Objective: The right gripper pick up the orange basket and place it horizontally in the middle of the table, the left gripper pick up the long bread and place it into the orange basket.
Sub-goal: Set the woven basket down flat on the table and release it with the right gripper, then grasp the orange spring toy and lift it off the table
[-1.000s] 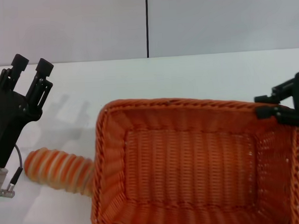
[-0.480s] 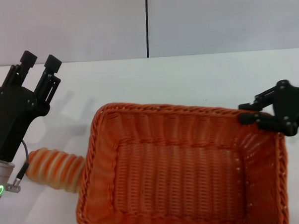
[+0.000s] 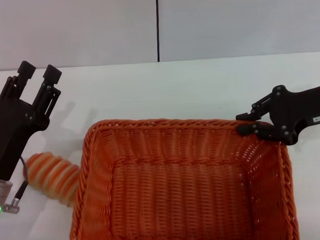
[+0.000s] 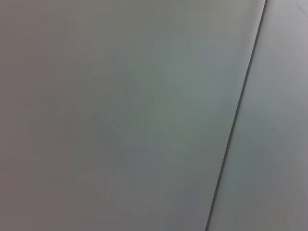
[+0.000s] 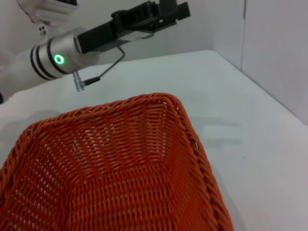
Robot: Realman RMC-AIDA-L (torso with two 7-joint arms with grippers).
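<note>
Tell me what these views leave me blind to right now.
- Long bread: head view, its inner end hidden behind the orange basket.
- Basket's near rim: cut off by the head view's bottom edge.
- Left wrist view: only blank wall.
- Right gripper: on the basket's far right rim.
- Left gripper: open, above the table.

The basket (image 3: 184,188) is a large rectangular orange wicker tray with a braided rim and sloping woven sides, lying long side across the white counter (image 3: 164,88), open side up. The right pincer (image 3: 249,122) grips its far right corner. The bread (image 3: 50,175), an oblong loaf striped orange and cream, lies just left of the basket, one end hidden behind its wall.
</note>
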